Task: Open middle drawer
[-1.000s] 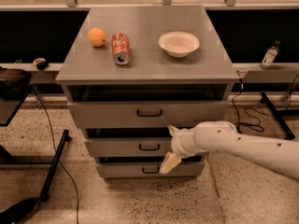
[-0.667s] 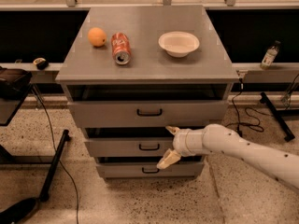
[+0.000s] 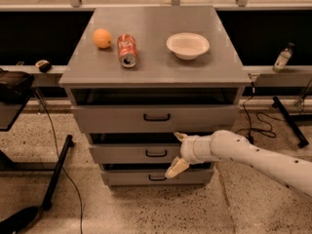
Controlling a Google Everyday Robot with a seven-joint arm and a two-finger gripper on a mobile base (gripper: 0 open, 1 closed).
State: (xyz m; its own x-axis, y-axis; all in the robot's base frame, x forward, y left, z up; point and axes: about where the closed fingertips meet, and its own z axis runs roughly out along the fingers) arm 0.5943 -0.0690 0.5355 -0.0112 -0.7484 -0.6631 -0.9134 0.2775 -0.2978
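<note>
Between the taller top drawer (image 3: pixel 112 119) and the slim bottom drawer (image 3: pixel 126 178), the middle drawer (image 3: pixel 127 154) is set, its front turned toward the near side and its long axis laid left to right. Just right of its black loop handle (image 3: pixel 156 153), the gripper (image 3: pixel 178 152) is held with fingers spread apart.

1. Arm (image 3: pixel 258 157): the stretch toward the right edge lies lower than a second ago and slopes down more steeply away from the wrist.
2. The thick forearm bulge has drawn back to the right, so more of the slim wrist shows.
3. Gripper (image 3: pixel 172 155): has eased slightly left and down. It is now in front of the middle drawer (image 3: pixel 122 154), just right of the handle (image 3: pixel 156 153), fingers spread.
</note>
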